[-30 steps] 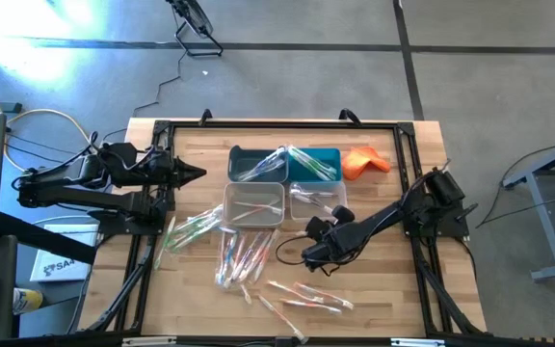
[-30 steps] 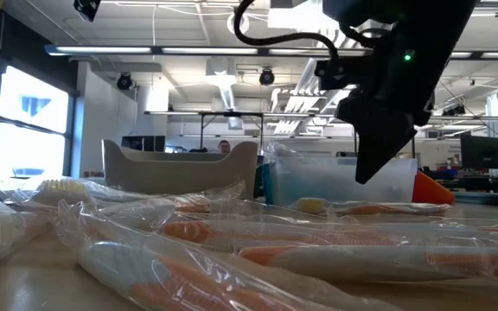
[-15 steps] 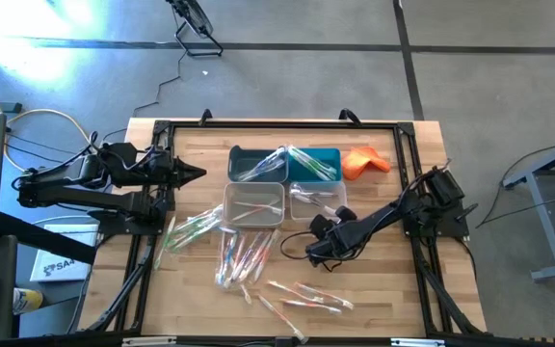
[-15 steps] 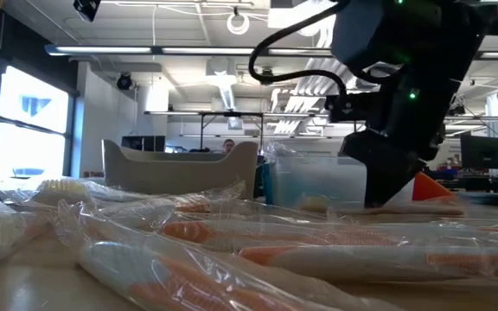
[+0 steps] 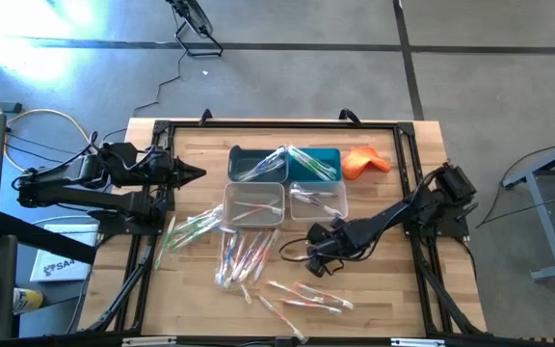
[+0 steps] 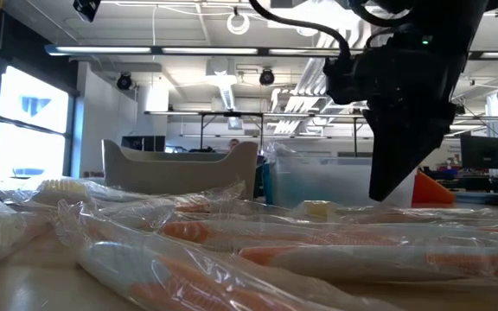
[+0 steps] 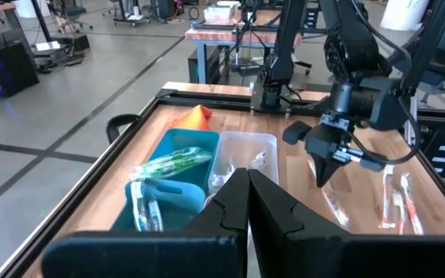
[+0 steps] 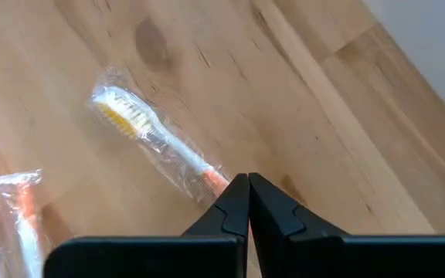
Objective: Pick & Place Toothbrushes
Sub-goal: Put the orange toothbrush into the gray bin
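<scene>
The left claw [image 7: 247,185] sits shut, tips pressed together, above the wooden counter [image 7: 300,158]. Ahead stand a blue bin [image 7: 178,154] holding wrapped toothbrushes [image 7: 168,164] and a clear bin [image 7: 242,154]. The right claw [image 7: 323,171] points down beside loose toothbrushes.

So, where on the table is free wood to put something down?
Bare wood lies between the orange cloth and the right arm, and at the front left corner of the table. Crowded: the bins and the loose toothbrushes before them.
</scene>
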